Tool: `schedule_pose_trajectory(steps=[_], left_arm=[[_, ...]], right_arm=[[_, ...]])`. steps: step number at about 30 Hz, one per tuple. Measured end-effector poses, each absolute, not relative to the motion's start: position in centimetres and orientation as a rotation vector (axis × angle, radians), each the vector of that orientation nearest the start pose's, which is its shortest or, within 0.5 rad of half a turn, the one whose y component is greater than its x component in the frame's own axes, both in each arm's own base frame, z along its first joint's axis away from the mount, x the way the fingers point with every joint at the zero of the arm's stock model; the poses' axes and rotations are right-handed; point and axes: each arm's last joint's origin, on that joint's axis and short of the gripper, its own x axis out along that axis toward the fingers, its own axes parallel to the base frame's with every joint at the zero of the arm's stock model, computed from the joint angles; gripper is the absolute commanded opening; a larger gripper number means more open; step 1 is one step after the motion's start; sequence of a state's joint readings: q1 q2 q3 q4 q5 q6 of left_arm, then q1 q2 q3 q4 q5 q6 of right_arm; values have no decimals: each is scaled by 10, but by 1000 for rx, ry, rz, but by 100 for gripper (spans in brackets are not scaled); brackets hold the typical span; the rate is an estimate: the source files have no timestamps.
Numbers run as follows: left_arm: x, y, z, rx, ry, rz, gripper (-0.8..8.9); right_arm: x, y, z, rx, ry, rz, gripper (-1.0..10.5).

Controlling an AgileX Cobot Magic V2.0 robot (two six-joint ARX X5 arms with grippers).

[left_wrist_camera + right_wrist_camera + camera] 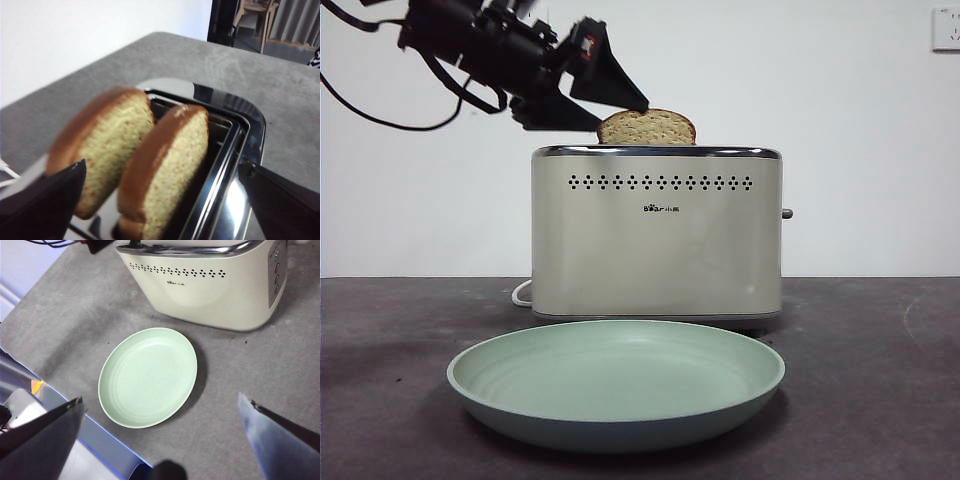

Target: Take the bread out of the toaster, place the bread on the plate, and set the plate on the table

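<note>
Two slices of bread stand in the slots of the cream toaster (655,250), one (170,165) next to the other (107,145); I cannot tell which is the task's slice. The front view shows one domed top (655,127). My left gripper (161,162) is open, one jaw outside each slice, just above the toaster's chrome rim (250,120); in the front view it (623,116) comes in from the upper left. The mint-green plate (620,432) lies on the table (880,380) in front of the toaster. My right gripper (160,397) is open and empty, off to the side of the plate (107,365).
A white cord (523,293) runs behind the toaster's left side. A side knob (786,213) sticks out on its right. A wall socket (946,28) is at the top right. The table's edge (75,440) lies close to the plate in the right wrist view.
</note>
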State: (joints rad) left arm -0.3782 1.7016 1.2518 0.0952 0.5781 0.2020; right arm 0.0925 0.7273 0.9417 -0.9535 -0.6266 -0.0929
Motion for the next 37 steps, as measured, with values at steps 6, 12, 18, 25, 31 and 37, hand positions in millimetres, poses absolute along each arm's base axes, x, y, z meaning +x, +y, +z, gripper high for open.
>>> schedule_pose_trajectory(steps=[6, 12, 18, 25, 31, 37], left_arm=[[354, -166, 275, 155, 285, -976, 200], [353, -167, 275, 156, 286, -978, -9], [354, -167, 276, 157, 281, -974, -9], [356, -168, 292, 158, 252, -973, -9], [356, -168, 327, 141, 215, -972, -9], [342, -162, 371, 141, 164, -962, -9]], right_arm=[[115, 28, 328, 113, 695, 716, 660], [117, 28, 327, 116, 703, 716, 659], [119, 28, 327, 118, 711, 715, 659], [119, 28, 326, 119, 714, 715, 659], [119, 28, 326, 119, 714, 715, 659], [119, 28, 326, 119, 714, 715, 659]])
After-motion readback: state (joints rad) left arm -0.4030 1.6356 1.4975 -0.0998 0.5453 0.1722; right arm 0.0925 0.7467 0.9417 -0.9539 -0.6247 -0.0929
